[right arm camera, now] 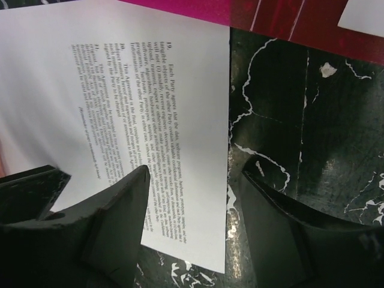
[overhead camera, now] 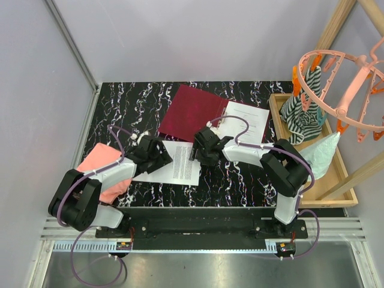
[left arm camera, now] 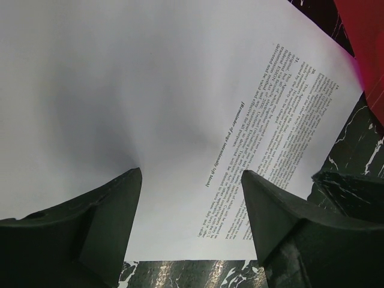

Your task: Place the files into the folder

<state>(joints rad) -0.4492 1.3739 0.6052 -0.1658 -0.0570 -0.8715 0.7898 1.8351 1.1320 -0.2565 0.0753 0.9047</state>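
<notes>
A white printed sheet (overhead camera: 180, 163) lies flat on the black marble table, just in front of the dark red folder (overhead camera: 191, 111). A second sheet (overhead camera: 247, 123) lies on the folder's right part. My left gripper (overhead camera: 155, 156) is open low over the near sheet's left part; in the left wrist view both fingers stand over the paper (left arm camera: 180, 90), with the gripper (left arm camera: 191, 175) empty and the folder's corner (left arm camera: 367, 36) at the top right. My right gripper (overhead camera: 203, 151) is open and straddles the sheet's right edge (right arm camera: 180, 120); the gripper (right arm camera: 195, 174) holds nothing.
A pink folded cloth (overhead camera: 99, 167) lies under the left arm. A wooden tray (overhead camera: 336, 180) at the right holds a striped cloth (overhead camera: 305, 117) and a mint cloth (overhead camera: 321, 150). A pink clip hanger (overhead camera: 345, 78) hangs above it on a wooden frame.
</notes>
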